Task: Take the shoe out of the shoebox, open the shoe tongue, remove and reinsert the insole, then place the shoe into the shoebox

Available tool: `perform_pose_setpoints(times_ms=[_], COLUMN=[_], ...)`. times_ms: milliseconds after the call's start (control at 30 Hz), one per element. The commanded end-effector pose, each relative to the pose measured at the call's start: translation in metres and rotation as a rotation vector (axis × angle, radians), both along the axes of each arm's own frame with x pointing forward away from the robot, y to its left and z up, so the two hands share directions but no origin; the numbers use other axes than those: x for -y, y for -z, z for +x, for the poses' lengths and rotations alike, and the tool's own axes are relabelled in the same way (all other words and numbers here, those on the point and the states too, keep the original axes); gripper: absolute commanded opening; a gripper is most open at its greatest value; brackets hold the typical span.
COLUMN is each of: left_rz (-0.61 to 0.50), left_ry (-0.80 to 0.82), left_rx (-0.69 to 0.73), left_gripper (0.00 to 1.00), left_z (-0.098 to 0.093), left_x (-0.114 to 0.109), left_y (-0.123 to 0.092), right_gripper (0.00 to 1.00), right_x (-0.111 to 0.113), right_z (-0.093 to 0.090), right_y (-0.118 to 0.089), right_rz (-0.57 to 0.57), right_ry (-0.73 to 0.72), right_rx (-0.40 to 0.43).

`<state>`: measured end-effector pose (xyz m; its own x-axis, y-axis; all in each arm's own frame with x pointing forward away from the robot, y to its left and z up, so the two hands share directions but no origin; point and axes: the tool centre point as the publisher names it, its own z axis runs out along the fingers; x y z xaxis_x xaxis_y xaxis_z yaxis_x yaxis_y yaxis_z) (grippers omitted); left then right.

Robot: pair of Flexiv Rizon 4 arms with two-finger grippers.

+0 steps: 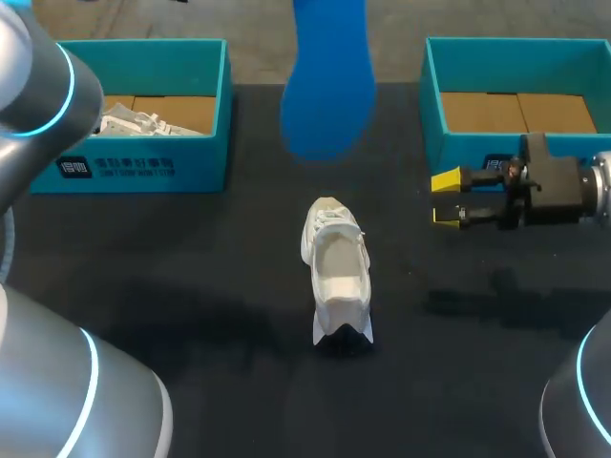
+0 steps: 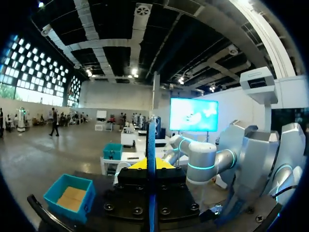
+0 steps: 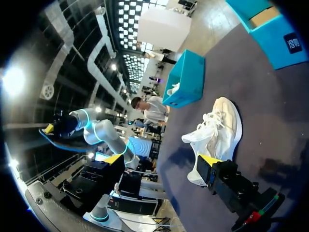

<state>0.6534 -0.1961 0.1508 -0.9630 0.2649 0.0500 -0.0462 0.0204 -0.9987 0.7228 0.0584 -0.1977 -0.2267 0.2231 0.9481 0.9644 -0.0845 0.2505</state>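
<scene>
A white shoe (image 1: 336,277) lies in the middle of the black table, also seen in the right wrist view (image 3: 219,128). A blue insole (image 1: 327,91) hangs high above the table behind the shoe. My left gripper (image 2: 150,165) is shut on it; the insole (image 2: 151,137) stands edge-on between the yellow tips. From the right wrist view the raised insole (image 3: 65,140) shows in the air, clear of the shoe. My right gripper (image 1: 447,197) hovers open to the right of the shoe, empty. The shoe lies ahead of that gripper (image 3: 159,161), not touched.
A teal shoebox (image 1: 196,153) at the back left holds white shoe material (image 1: 134,122). A second teal shoebox (image 1: 434,105) at the back right shows only its cardboard floor, just behind my right gripper.
</scene>
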Motion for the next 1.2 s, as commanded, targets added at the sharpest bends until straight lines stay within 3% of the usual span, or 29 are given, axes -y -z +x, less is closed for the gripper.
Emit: perform_pose_setpoints(times_ms=[33, 133, 800, 1100, 1200], left_rz=[-0.067, -0.061, -0.061, -0.098, -0.178], left_ry=[0.026, 0.018, 0.018, 0.069, 0.100], left_rx=[0.297, 0.398, 0.398, 0.763, 0.854], left_gripper=[0.00, 0.00, 0.00, 0.00, 0.00], left_z=[0.004, 0.002, 0.002, 0.002, -0.002], left_x=[0.000, 0.000, 0.000, -0.016, -0.023], left_y=[-0.003, -0.002, -0.002, 0.028, 0.034], right_gripper=[1.00, 1.00, 1.00, 1.00, 1.00], right_x=[-0.001, -0.001, -0.001, -0.001, -0.001], right_z=[0.001, 0.001, 0.001, 0.001, 0.001], right_y=[0.001, 0.001, 0.001, 0.001, 0.001], right_rz=[-0.002, -0.002, -0.002, -0.002, -0.002], right_ry=[0.001, 0.001, 0.001, 0.001, 0.001], right_rx=[-0.001, -0.001, -0.001, -0.001, -0.001])
